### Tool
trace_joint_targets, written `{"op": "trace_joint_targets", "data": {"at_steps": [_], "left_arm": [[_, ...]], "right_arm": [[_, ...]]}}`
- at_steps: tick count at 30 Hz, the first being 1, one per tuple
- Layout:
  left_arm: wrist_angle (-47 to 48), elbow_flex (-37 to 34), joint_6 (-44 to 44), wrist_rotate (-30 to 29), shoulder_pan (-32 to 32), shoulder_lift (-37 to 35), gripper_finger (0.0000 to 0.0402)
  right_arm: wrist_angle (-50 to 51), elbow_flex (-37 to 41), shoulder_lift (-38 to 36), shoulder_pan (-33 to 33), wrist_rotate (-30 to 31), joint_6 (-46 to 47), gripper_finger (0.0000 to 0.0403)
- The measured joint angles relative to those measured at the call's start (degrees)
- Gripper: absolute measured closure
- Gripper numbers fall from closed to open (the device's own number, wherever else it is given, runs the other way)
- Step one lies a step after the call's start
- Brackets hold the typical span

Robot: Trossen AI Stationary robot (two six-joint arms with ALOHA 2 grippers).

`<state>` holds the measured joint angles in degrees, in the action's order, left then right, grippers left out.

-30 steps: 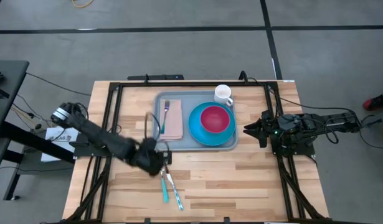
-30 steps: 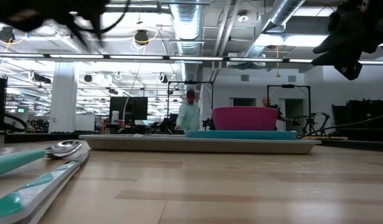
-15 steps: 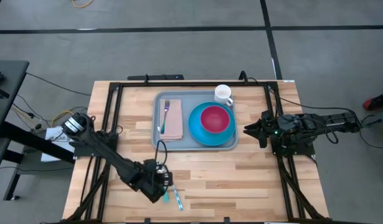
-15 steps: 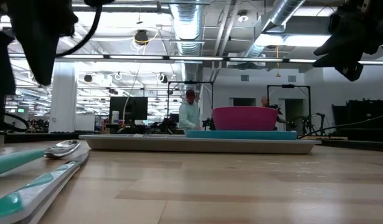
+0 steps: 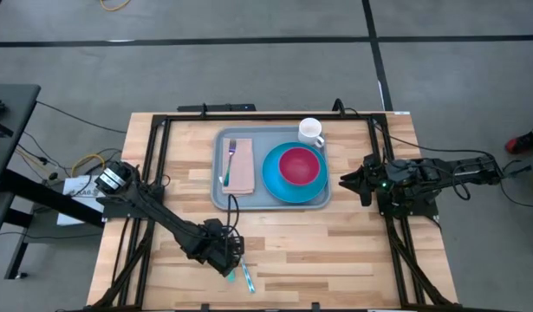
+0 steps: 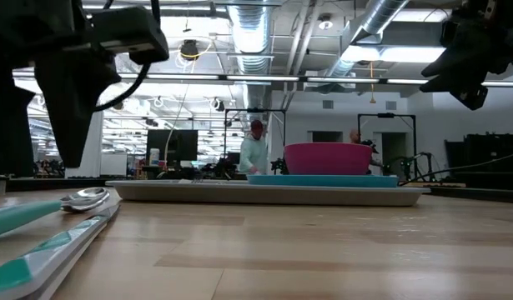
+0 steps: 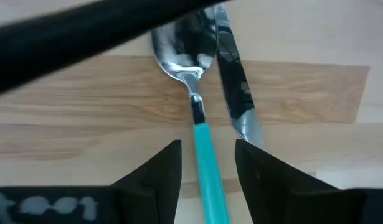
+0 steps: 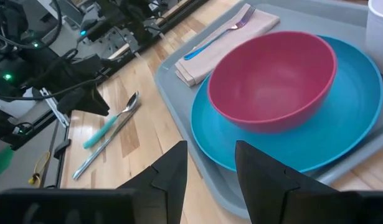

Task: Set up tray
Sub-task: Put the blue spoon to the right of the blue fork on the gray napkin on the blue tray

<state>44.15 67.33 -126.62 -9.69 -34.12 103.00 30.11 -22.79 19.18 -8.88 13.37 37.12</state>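
Swinging down from beside the tray [image 5: 224, 198] to the desk's [image 5: 335, 251] near edge within the last second, now hovering over the spoon [image 7: 192, 99] and knife [image 7: 236, 81]: left claw [image 7: 207, 171], fingers parted narrowly around the teal handle. Sitting at the desk's far middle, already carrying napkin [image 5: 241, 169], fork [image 5: 230, 156], plate [image 5: 275, 178], bowl [image 5: 298, 165] and cup [image 5: 310, 131]. Waiting off to the side, slightly parted: right claw [image 5: 347, 181]. Risking, probably, catching the knife lying just beside the spoon.
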Motion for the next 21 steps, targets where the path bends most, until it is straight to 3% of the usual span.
{"op": "trace_joint_targets", "data": {"at_steps": [21], "left_arm": [[-6.1, 0.2, 4.3, 6.5, 1.5, 7.1, 0.0264]], "right_arm": [[0.8, 0.0, -0.1, 0.0, -0.1, 0.4, 0.0276]]}}
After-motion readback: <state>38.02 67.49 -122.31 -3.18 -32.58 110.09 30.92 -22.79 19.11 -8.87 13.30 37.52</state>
